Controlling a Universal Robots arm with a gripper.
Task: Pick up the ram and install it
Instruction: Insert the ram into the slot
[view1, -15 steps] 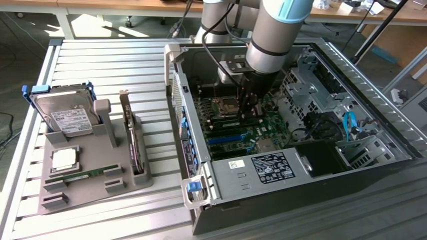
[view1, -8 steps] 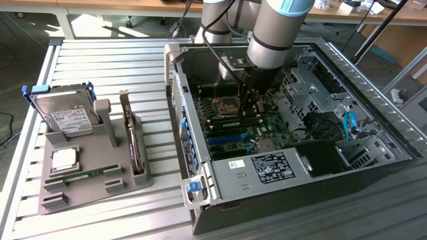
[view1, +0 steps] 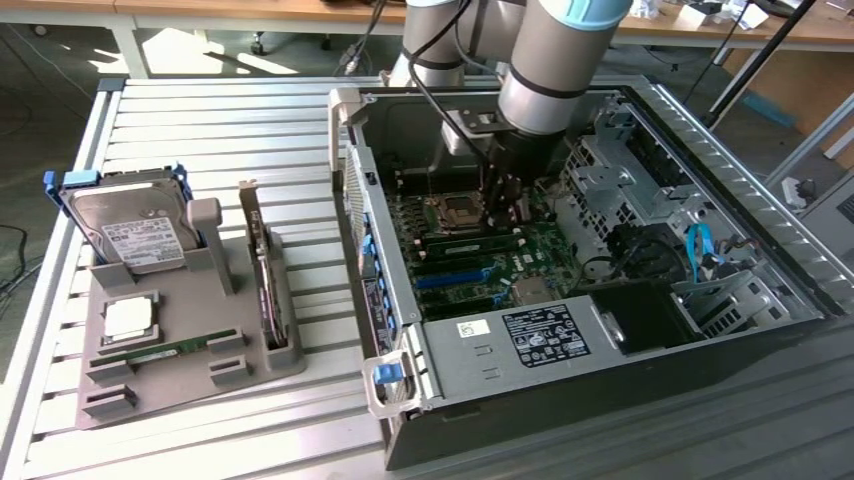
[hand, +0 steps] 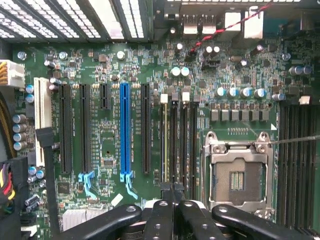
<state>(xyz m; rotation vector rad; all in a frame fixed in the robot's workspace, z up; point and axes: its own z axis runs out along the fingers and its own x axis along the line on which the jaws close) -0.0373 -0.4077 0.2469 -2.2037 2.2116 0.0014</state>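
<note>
**Gripper closed over a seated ram inside the open case**

At the exterior view's left, a grey holder (view1: 247, 372) sat on the slatted metal surface (view1: 227, 130). It carried a silver hard drive (view1: 127, 235) standing tilted at its far end, and a square processor chip (view1: 130, 318) lay nearer. A spare ram stick (view1: 160, 353) stood on edge in front of that, its long axis running left to right across the holder. On the holder's right edge a dark expansion card (view1: 271, 290) stood upright on edge.

Next came the open computer case (view1: 387, 300), lying on its side with the motherboard (view1: 527, 270) facing up. The arm reached straight down into it, and the gripper (view1: 505, 222) hung just over the memory slots beside the processor socket (view1: 461, 208).

In the wrist view the gripper (hand: 172, 197) was closed, its two black fingers (hand: 159, 220) pressed together with no gap. The ram (hand: 165, 142) stood on edge in the first memory slot, seen from above as a thin pale line. Its long axis ran parallel to the blue slot (hand: 125, 132) and to the empty black slots beside it, one end pointing at the fingertips and the other at the rear ports. The fingertips sat at the near end of that slot; whether they touched the stick could not be told.

Further right lay the metal drive cage (view1: 627, 180) and a blue cable (view1: 697, 250)
</note>
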